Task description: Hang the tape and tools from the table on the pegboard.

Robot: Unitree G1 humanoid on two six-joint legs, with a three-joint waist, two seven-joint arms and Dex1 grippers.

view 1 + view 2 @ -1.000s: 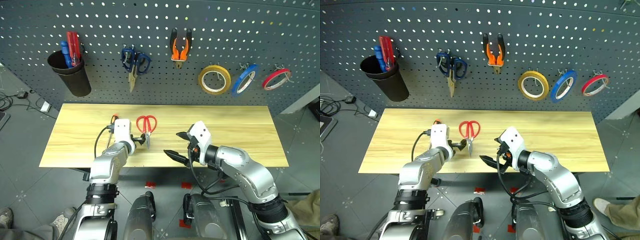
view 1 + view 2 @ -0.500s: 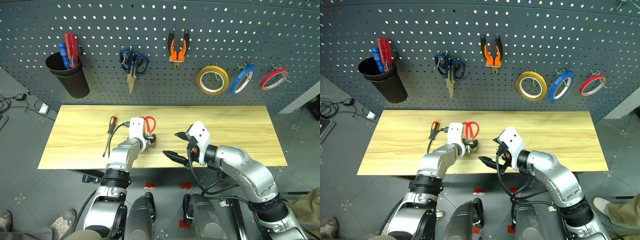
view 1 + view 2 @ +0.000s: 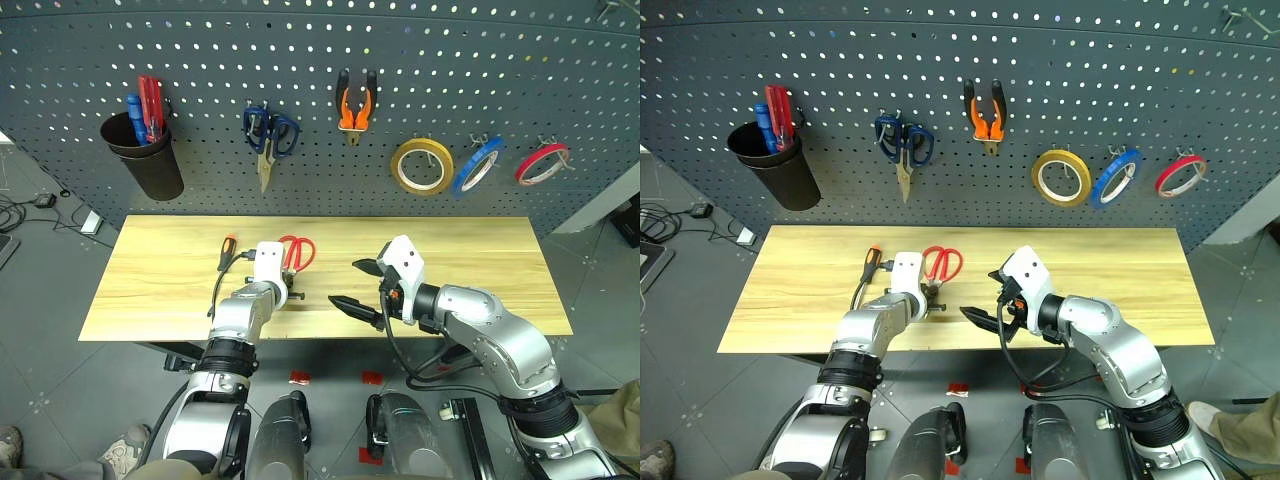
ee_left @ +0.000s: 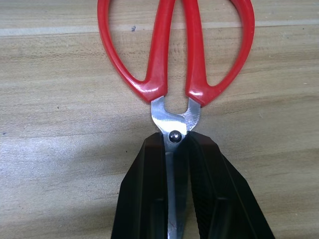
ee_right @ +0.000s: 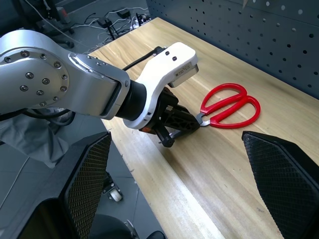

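Observation:
The red-handled scissors [image 4: 174,59] lie flat on the table [image 3: 480,260], handles toward the pegboard [image 3: 200,50]. My left gripper [image 4: 174,142] is shut on their blades just below the pivot, down at the tabletop. The screwdriver [image 3: 226,250] lies just left of that wrist, with its shaft partly hidden. My right gripper [image 3: 352,284] hovers open to the right of the scissors, holding nothing. The orange-and-black pliers [image 3: 357,100] and the blue tape [image 3: 476,165] hang on the pegboard.
Also on the pegboard are a black cup [image 3: 148,150] holding red and blue drivers, blue-handled scissors [image 3: 268,135], a yellow tape roll [image 3: 420,165] and a red tape roll [image 3: 543,162]. Bare tabletop stretches right of my right arm and at the far left.
My left gripper moved right and down over the scissors and shut on their blades. The right arm stayed put.

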